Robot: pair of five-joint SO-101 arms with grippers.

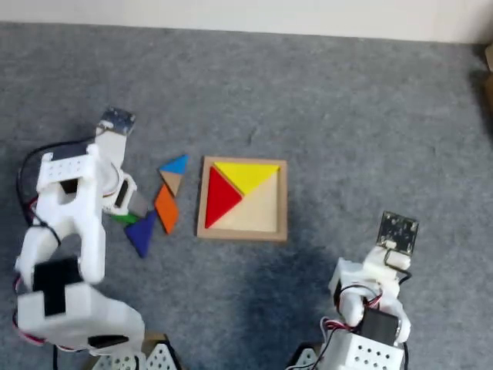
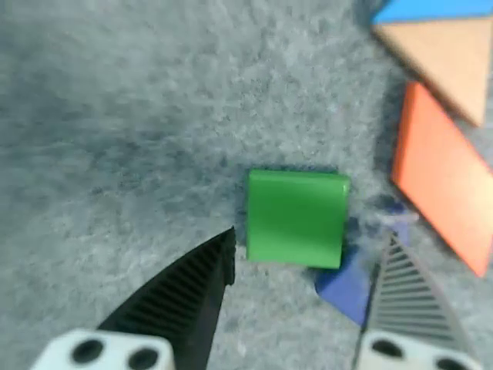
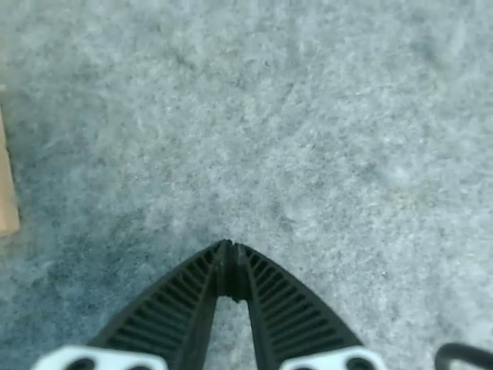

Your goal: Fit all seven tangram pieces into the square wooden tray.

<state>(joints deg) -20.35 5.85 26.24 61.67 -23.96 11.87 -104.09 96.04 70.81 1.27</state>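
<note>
My fixed camera looks down over the whole table (image 1: 347, 100). My left wrist camera sits close above the green square (image 2: 296, 217), shared with it. My right wrist camera faces table beside the tray (image 3: 6, 193).

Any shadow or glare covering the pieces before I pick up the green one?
High view: no glare; a soft shadow darkens the carpet on the near side of the tray, not the loose pieces. Left wrist view: the green square, at the open left gripper, is evenly lit. Right wrist view: carpet darkens beside the shut right gripper.
</note>
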